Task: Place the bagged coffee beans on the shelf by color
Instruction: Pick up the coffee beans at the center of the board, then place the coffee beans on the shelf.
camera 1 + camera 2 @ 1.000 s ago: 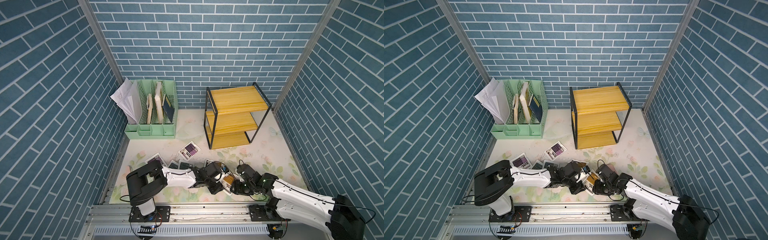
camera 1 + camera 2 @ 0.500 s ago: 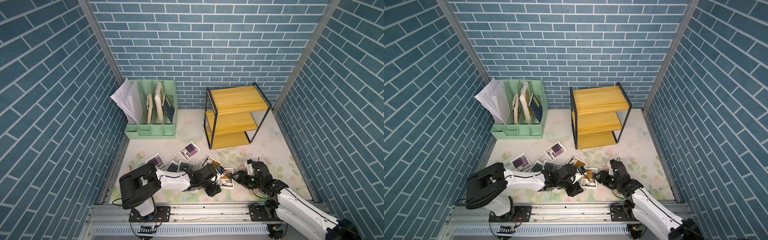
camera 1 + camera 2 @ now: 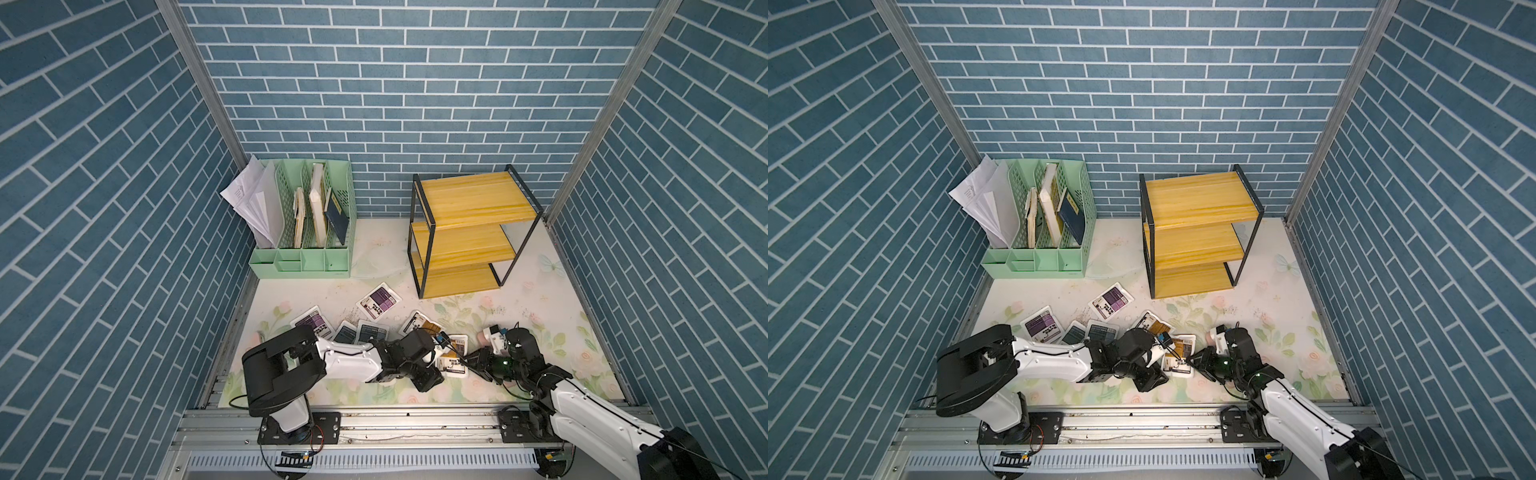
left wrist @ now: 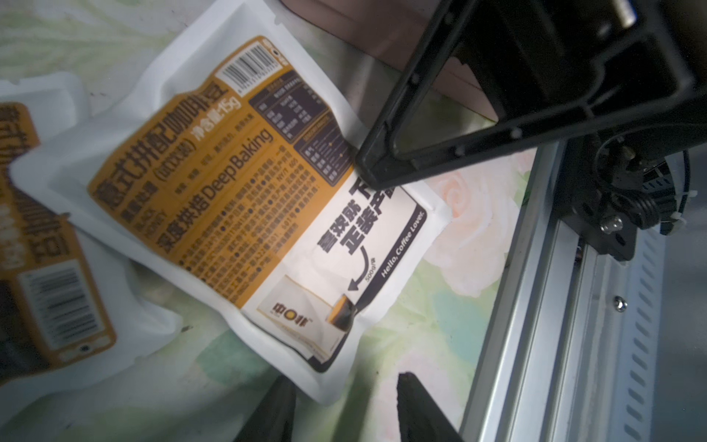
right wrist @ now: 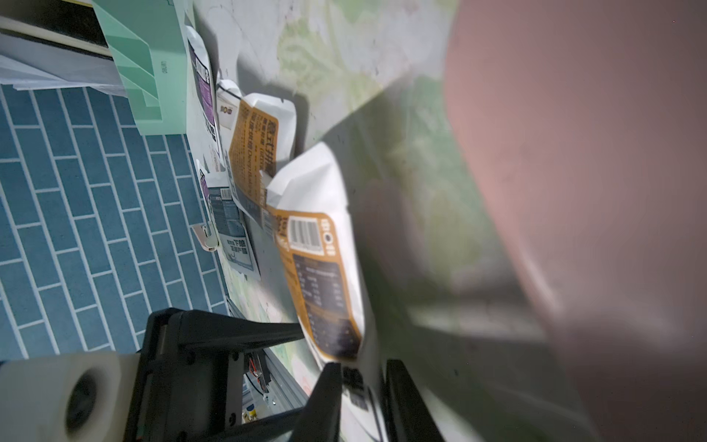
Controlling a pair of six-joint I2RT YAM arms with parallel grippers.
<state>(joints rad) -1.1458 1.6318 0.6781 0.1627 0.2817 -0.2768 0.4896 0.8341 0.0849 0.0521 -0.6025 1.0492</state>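
Pinching the edge of an orange-brown coffee pouch (image 5: 317, 268), the right claw (image 5: 361, 365) holds it low at the middle of the counter's (image 3: 540, 299) front edge. The left claw (image 4: 344, 379) is spread, its fingers (image 4: 275, 413) flanking that pouch's corner. The shelf (image 3: 465, 232) stands at the counter's far edge.

The right gripper (image 5: 361, 369) has its dark fingers (image 5: 325, 405) pinched on the near edge of an orange pouch (image 5: 321, 268), which stretches straight ahead of them. Farther ahead lies a second orange pouch (image 5: 254, 153), with a grey pouch (image 5: 229, 225) and a purple pouch (image 5: 201, 84) alongside. Close beside the fingers looms a blurred pink case (image 5: 593, 191).
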